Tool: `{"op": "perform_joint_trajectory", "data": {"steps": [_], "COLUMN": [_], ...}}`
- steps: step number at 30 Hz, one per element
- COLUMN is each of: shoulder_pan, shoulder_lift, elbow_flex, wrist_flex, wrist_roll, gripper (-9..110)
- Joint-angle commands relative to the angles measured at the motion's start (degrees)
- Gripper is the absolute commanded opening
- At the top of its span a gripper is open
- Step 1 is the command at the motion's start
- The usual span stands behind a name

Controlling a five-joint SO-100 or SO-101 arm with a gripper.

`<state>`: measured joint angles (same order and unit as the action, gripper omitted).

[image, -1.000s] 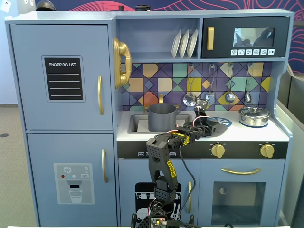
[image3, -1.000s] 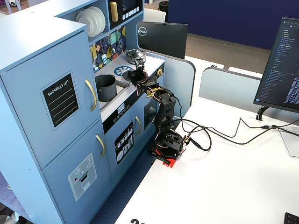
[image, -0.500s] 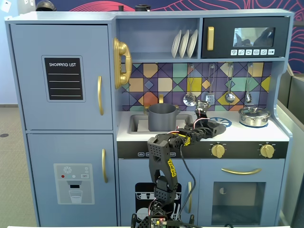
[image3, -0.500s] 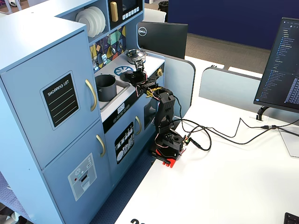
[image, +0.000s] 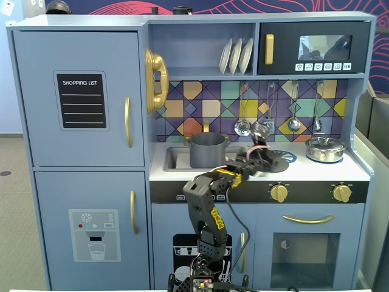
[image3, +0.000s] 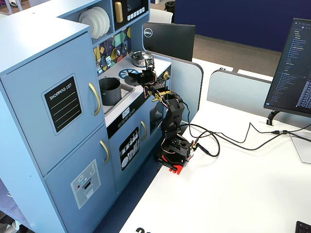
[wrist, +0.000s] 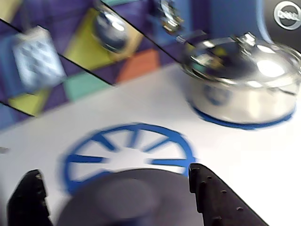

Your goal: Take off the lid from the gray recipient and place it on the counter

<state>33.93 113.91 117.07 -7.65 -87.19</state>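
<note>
Lid (wrist: 127,200), dark gray: resting on counter between open fingers, right of open gray pot (image: 207,149), over tabletop (wrist: 141,108) burner ring (wrist: 129,153); release done

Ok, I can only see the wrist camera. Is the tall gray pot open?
Observer: Yes. The gray pot stands in the sink with no lid on it.
Operator: Which side of the gripper is it?
Observer: In a fixed view it is left of the gripper, which has the lid by it over the burner ring.
Operator: What's up high?
Observer: Three white plates stand on a shelf above the pot.
</note>
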Motion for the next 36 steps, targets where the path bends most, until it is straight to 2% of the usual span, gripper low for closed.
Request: {"op": "perform_joint_trajectory", "data": {"steps": [1, 3, 4, 8, 14, 18, 25, 27, 30, 36], "shoulder_pan": [-5.1, -8.53, -10.37, -18.46, -24.87, -29.97, -35.33, -35.07, -36.56, -35.95], "shoulder_lift": [18.02, 26.54, 30.41, 42.63, 51.24, 56.43, 60.29, 58.89, 60.91, 64.6], "elbow_flex": [-4.13, -4.66, -5.36, -2.37, 11.34, 23.2, 44.12, 49.39, 54.14, 54.93], "wrist_flex": [20.13, 37.09, 46.32, 70.66, 89.56, 87.28, 67.76, 63.11, 65.48, 83.14], "wrist_roll": [3.87, 3.6, 3.25, 2.55, -7.47, -4.83, 3.69, 3.16, 2.9, 4.57], "gripper": [19, 3, 0, 0, 0, 0, 0, 0, 0, 1]}}
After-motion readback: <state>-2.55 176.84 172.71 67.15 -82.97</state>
